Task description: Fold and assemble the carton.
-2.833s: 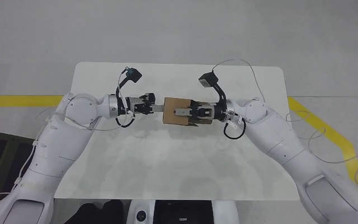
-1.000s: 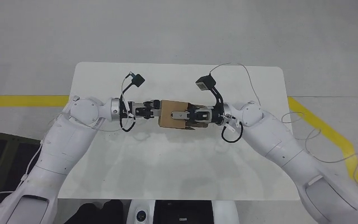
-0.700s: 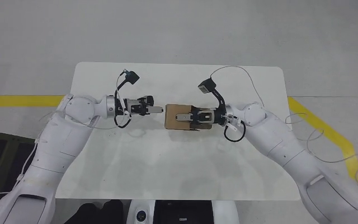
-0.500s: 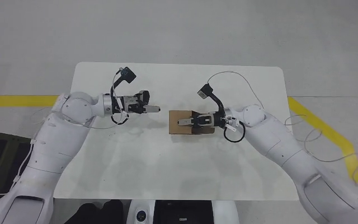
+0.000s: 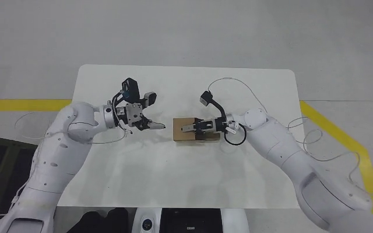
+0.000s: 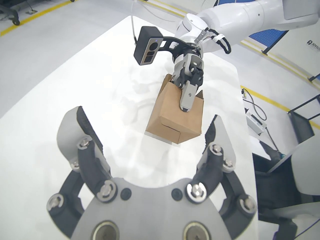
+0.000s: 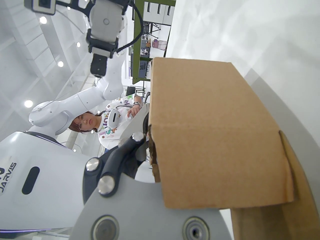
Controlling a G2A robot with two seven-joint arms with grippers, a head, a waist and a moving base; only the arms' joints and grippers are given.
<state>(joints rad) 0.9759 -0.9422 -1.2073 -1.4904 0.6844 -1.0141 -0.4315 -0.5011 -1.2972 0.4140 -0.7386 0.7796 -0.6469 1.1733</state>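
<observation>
Near the middle of the surface (image 5: 245, 175), your right end effector (image 5: 186, 127) pinches the carton (image 6: 172, 116) by its top wall, the inner finger hidden inside. Your left end effector (image 5: 152, 110) hangs spread, apart from the carton, toward the left edge.

left arm: elbow bent, forearm pointing inward | left claw (image 5: 152, 110): jaws spread wide, holding nothing, tilted down, apart from right claw | right arm: forearm pointing inward, wrist low | right claw (image 5: 189, 127): clamped on carton (image 5: 186, 137) wall, one finger lying along its top
</observation>
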